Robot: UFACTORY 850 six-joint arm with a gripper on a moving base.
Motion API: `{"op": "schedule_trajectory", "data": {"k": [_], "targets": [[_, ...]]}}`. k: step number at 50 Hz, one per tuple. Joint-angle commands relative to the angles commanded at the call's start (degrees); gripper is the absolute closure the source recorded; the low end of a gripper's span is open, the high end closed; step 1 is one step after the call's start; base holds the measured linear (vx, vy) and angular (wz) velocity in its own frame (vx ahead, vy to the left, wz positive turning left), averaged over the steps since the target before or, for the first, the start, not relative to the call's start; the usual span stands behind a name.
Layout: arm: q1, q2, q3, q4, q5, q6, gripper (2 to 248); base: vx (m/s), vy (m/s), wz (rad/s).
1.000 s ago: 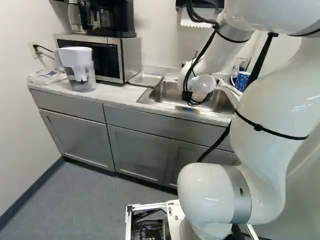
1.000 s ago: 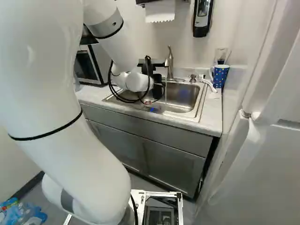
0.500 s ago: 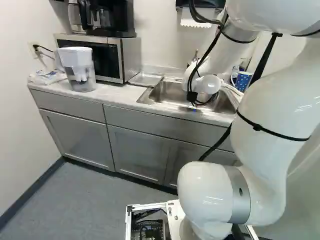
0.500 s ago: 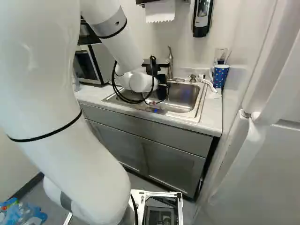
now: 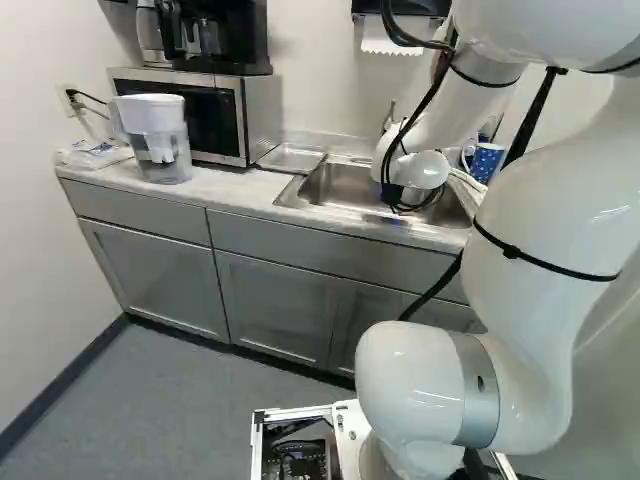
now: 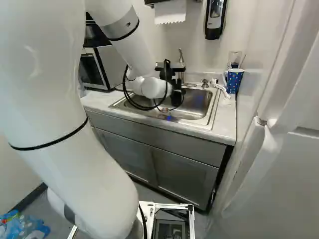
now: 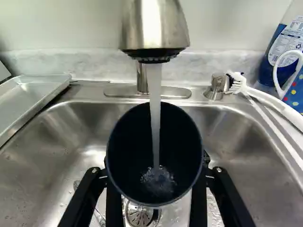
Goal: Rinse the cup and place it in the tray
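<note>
The gripper (image 7: 155,169) is clamped on the cup (image 7: 128,146), a finger on each side of its wall. The cup hangs over the sink (image 7: 52,156), near the drain (image 7: 138,216), its mouth facing up under the faucet (image 7: 154,23). Water (image 7: 155,113) falls through the mouth and splashes inside; the cup's long axis looks steep, though I can't tell whether it is quite upright.

The next move turns on the tray (image 5: 292,159), which lies on the counter (image 5: 235,190) by the sink's left edge, between it and the microwave (image 5: 243,110). From the gripper, that is leftward and over the rim, opposite the brush (image 7: 267,98) and mug (image 6: 234,81) at the right edge. The step in hand seems to be rinsing; the cup probably wants emptying into the sink before going left, or it may spill.
</note>
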Motion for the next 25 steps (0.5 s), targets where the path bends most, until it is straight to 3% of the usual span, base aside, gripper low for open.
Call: {"op": "schedule_trajectory", "data": {"k": [25], "targets": [[0.0, 0.0, 0.0, 0.0, 0.0, 0.0, 125, 0.000, 0.000, 0.000]]}}
